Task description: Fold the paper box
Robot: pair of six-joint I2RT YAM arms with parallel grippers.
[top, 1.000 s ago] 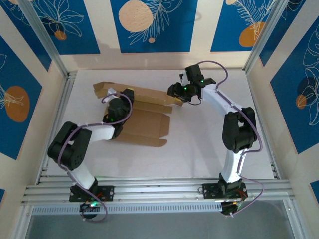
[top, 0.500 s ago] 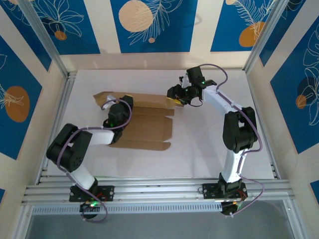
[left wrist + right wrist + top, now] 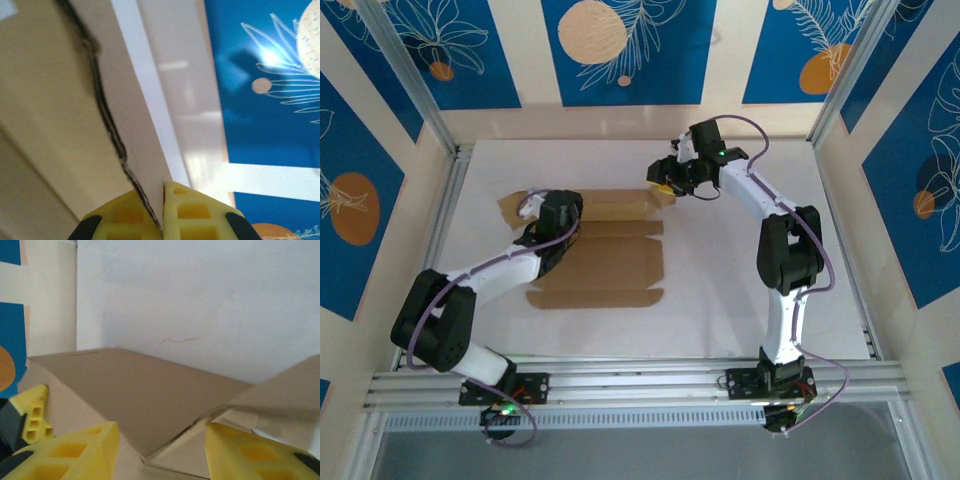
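Observation:
The paper box (image 3: pixel 610 260) lies as a mostly flat brown cardboard sheet on the left half of the white table, its back panels a little raised. My left gripper (image 3: pixel 532 207) is at the sheet's back left corner. In the left wrist view its yellow fingers (image 3: pixel 185 210) are shut on a thin cardboard edge (image 3: pixel 60 125). My right gripper (image 3: pixel 663 185) is at the sheet's back right end. In the right wrist view that gripper (image 3: pixel 162 450) is open, with a creased flap of the box (image 3: pixel 140 400) lying between and beyond its fingers.
Bare white table (image 3: pixel 740 290) stretches to the right and front of the sheet. Aluminium rails run along the left side (image 3: pixel 445 230) and the front (image 3: pixel 640 385). Blue patterned walls close the back and sides.
The sheet has swung round and now lies square to the table, further forward. The left arm has stretched out to the left. The right gripper has moved back and to the left.

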